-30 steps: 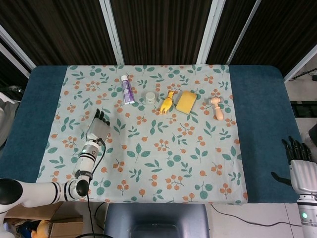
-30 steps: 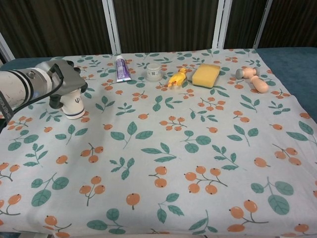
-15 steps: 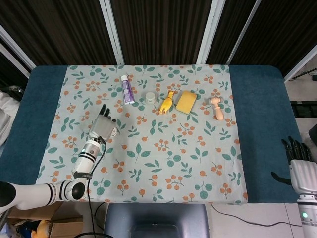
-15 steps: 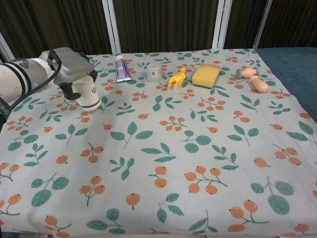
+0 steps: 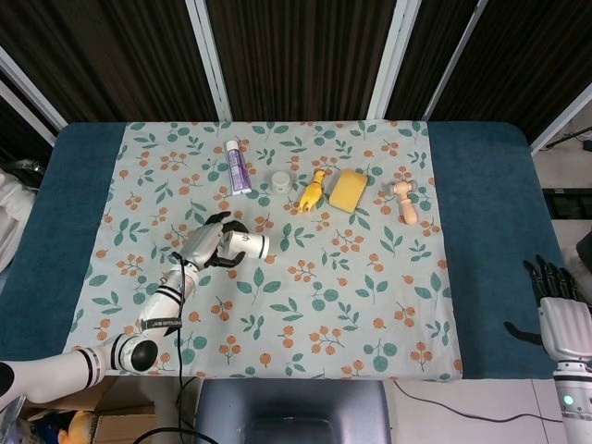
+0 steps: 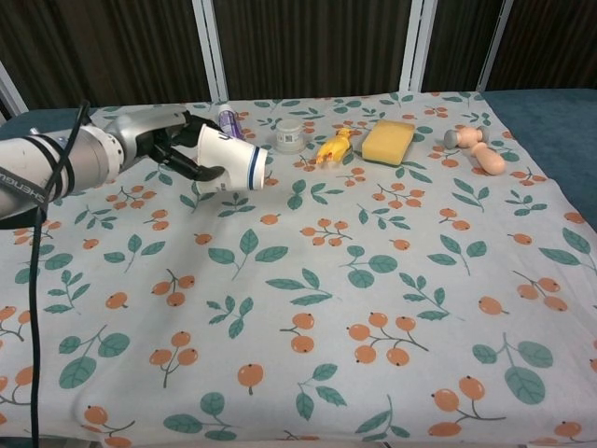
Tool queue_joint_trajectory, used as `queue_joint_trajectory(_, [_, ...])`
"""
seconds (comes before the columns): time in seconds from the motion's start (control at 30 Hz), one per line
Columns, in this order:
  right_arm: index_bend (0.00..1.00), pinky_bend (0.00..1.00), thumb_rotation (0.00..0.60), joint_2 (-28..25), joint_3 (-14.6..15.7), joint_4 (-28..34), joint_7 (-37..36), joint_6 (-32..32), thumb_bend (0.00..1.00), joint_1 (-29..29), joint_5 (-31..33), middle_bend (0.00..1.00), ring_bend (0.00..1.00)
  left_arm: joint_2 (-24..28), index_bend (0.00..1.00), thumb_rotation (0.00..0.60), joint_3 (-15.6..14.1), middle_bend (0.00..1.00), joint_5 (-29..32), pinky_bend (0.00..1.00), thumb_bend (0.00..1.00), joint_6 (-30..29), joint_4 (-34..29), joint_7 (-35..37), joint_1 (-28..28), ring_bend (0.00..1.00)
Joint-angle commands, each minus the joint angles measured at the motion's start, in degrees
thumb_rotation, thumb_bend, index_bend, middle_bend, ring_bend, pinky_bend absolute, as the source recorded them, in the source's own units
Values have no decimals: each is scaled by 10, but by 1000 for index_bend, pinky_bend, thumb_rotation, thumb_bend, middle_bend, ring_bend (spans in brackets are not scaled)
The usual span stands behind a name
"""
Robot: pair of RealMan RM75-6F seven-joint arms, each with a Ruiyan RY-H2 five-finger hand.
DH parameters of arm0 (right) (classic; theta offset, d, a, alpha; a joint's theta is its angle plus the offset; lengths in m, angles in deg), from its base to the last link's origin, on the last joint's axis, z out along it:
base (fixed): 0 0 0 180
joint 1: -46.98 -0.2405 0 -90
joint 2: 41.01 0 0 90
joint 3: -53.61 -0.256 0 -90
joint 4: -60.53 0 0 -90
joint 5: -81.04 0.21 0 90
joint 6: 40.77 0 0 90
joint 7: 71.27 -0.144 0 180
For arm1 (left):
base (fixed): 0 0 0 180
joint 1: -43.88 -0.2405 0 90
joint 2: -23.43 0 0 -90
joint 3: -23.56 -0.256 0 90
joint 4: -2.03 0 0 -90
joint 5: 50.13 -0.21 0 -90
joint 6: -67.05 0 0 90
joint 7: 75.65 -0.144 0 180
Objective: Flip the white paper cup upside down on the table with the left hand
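**Cup lifted and tipped sideways, mid-flip**

Since a second ago the left hand (image 6: 177,149) has carried the white paper cup (image 6: 231,161) off the desk (image 5: 481,213) and rolled it onto its side. Cup: held in the air, fingers wrapped round its body, blue-banded base pointing toward the yellow chicken toy (image 6: 333,147), nearer the robot than the purple tube (image 5: 238,167). Step in hand: the turn-over, judged about halfway. Next: more wrist roll until the rim faces down, then lowering. Right hand (image 5: 559,319): idle off the cloth, fingers apart, holding nothing.
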Motion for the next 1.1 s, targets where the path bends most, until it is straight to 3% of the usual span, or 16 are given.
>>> queue_joint_trajectory(0.03, [0, 0, 600, -1, 0, -1, -2, 1, 2, 0, 1, 0, 0, -46, 438, 600, 22, 354, -81, 0, 414, 51, 87, 106, -31, 16])
queue_joint_trajectory(0.13, [0, 0, 600, 1, 1, -3, -2, 5, 2, 0, 2, 0, 0, -51, 303, 600, 16, 267, -104, 0, 407, 58, 108, 132, -31, 0])
queue_joint_trajectory(0.27, [0, 0, 600, 3, 1, -5, -3, 10, 3, -2, 3, 0, 0, -46, 22, 600, 4, 36, -135, 0, 398, 65, 116, 152, -32, 0])
queue_joint_trajectory(0.47, [0, 0, 600, 5, 1, -8, -3, 9, 3, -3, 2, 0, 0, -37, 0, 600, -9, 0, -164, 0, 397, 48, 115, 148, -34, 0])
queue_joint_trajectory(0.6, [0, 0, 600, 3, 0, -8, -3, 11, 3, -4, 2, 0, 0, -18, 0, 600, -30, 0, -189, 0, 399, 32, 100, 95, -34, 0])
queue_joint_trajectory(0.67, [0, 0, 600, 3, -1, -8, -4, 10, 3, -5, 2, 0, 0, -8, 0, 600, -38, 0, -200, 0, 390, 16, 88, 48, -32, 0])
queue_joint_trajectory(0.73, [0, 0, 600, 2, -3, -8, -6, 10, 3, -5, 4, 0, 0, 6, 0, 600, -43, 0, -209, 0, 360, -14, 63, -45, -28, 0])
queue_joint_trajectory(0.87, [0, 0, 600, 3, -3, -12, -8, 15, 3, -7, 7, 0, 0, 19, 0, 600, -34, 0, -164, 0, 305, -50, 0, -250, -16, 0])
queue_joint_trajectory(1.0, [0, 0, 600, 6, -2, -16, -12, 17, 3, -6, 7, 0, 0, 1, 0, 600, -16, 0, -67, 0, 299, -86, -49, -463, 9, 0])
queue_joint_trajectory(1.1, [0, 0, 600, 7, -1, -21, -16, 19, 3, -6, 9, 0, 0, -17, 0, 600, -3, 0, 20, 0, 297, -98, -71, -569, 36, 0])
